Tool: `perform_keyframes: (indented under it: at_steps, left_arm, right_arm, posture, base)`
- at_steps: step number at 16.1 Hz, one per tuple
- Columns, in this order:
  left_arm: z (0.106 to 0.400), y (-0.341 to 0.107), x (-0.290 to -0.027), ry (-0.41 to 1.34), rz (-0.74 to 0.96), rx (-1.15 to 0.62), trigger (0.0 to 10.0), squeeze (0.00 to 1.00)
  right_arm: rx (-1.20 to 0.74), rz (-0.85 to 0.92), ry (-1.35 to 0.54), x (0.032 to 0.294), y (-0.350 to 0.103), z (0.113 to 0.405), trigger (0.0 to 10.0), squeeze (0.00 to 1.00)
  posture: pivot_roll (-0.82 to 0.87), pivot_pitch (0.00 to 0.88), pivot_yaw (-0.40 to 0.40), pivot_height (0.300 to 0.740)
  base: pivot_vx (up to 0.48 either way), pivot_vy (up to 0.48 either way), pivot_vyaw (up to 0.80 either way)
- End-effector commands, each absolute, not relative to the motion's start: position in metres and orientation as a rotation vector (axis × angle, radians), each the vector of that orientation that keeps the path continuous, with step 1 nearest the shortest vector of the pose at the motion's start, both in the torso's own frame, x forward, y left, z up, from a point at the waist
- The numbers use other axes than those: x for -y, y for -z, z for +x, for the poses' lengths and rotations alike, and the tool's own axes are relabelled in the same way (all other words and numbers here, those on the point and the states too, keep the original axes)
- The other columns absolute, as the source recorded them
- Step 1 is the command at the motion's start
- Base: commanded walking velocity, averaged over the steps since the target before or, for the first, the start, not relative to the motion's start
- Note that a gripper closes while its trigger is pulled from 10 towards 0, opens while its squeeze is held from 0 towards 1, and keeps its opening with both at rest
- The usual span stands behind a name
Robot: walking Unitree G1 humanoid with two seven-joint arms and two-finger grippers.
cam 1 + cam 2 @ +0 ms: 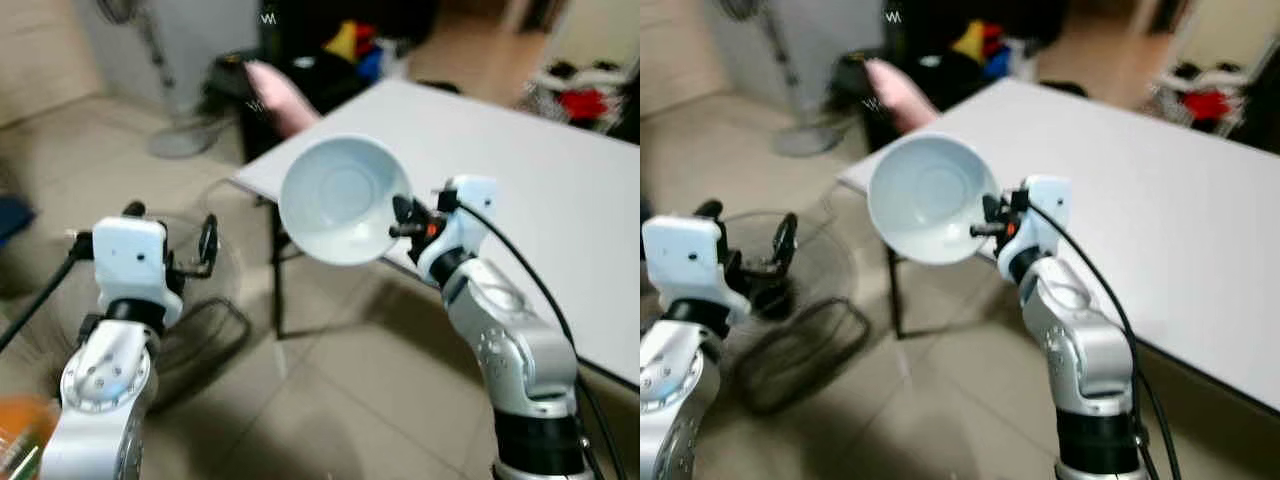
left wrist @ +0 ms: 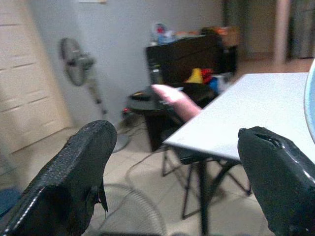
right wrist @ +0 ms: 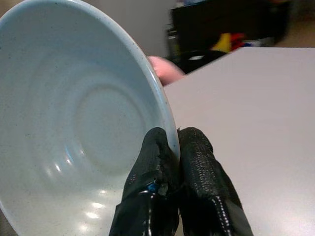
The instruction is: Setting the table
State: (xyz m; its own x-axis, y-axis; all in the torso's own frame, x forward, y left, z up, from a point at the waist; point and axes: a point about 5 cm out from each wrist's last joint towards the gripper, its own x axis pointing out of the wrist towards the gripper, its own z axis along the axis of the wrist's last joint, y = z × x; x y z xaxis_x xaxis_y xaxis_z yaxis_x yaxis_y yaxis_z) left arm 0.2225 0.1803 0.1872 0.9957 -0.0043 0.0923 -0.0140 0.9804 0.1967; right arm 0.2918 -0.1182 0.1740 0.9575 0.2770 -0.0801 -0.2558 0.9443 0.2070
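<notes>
Now right tool (image 3: 170, 147) clamped on rim of pale blue glazed round bowl (image 1: 343, 199), held tilted on edge at frame centre, over near corner of flat white matte surface (image 1: 520, 190). Left tool (image 2: 182, 167) apart, empty, lower left over tiled floor (image 1: 330, 400). Bowl not yet set down; surface bare, placing remains.

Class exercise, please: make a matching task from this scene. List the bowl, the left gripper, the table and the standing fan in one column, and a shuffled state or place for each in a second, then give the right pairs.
1. bowl
2. left gripper
3. table
4. standing fan

A. open, holding nothing
B. white top, bare
C. by the far wall
D. pinched at its rim by the right gripper, tipped on edge

Pairs: 1-D, 2-A, 3-B, 4-C
</notes>
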Motion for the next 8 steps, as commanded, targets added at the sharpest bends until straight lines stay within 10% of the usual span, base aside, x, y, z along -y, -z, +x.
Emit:
perform_keyframes:
  at_steps: [1, 8]
  left_arm:
    - [0.2235, -0.1885, -0.1728, 0.034, 0.191, 0.103, 10.0, 0.00]
    - [0.2221, -0.1842, -0.1673, 0.082, 0.190, 0.092, 10.0, 0.00]
  right_arm:
    - [-0.063, 0.192, -0.229, 0.1309, -0.1826, 0.2928, 10.0, 0.00]
    - [-0.115, 0.223, -0.205, 0.1341, -0.1763, 0.2914, 10.0, 0.00]
  posture:
    - [-0.05, 0.000, 0.027, 0.740]
    - [-0.05, 0.000, 0.028, 0.740]
  base:
    - [0.424, 0.000, -0.79]
    - [0.426, 0.000, -0.11]
